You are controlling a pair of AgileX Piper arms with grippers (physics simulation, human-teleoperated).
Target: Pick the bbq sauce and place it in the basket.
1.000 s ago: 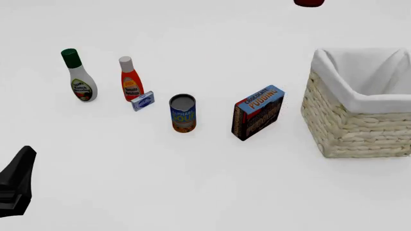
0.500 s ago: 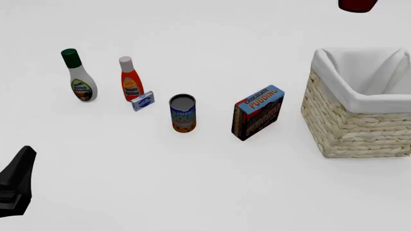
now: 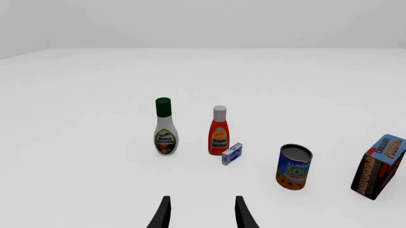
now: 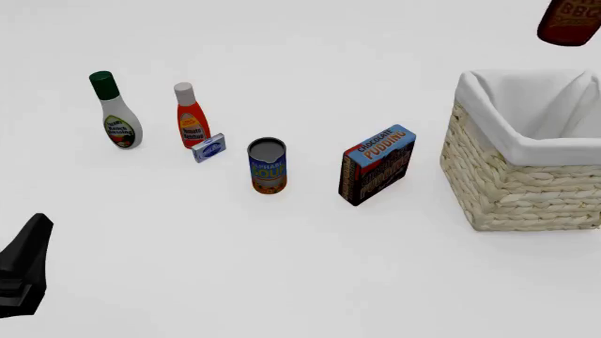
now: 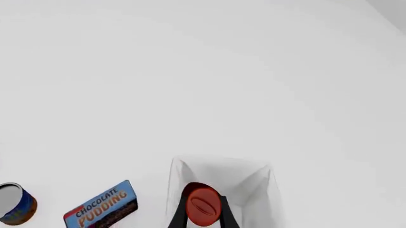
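Observation:
The bbq sauce point(image 4: 569, 21) hangs in the air at the top right of the front view, above the basket's point(image 4: 514, 184) far edge; only its dark lower body with the "BBQ" label shows. The right wrist view looks down on its red cap point(image 5: 203, 207), with my right gripper point(image 5: 203, 217) shut on the bottle, over the white-lined basket point(image 5: 256, 176). The right gripper itself lies outside the front view. My left gripper point(image 3: 201, 214) is open and empty, low at the near left point(image 4: 28, 257).
Standing on the table from left to right are a white ranch bottle with a green cap point(image 4: 117, 111), a ketchup bottle with a white cap point(image 4: 191, 117), a small blue box point(image 4: 208, 148), a soup can point(image 4: 267, 166) and a chocolate pudding box point(image 4: 378, 164).
The bbq sauce has travelled to the right and come lower in the front view, from left of the basket to above its far edge. The left arm has stayed still.

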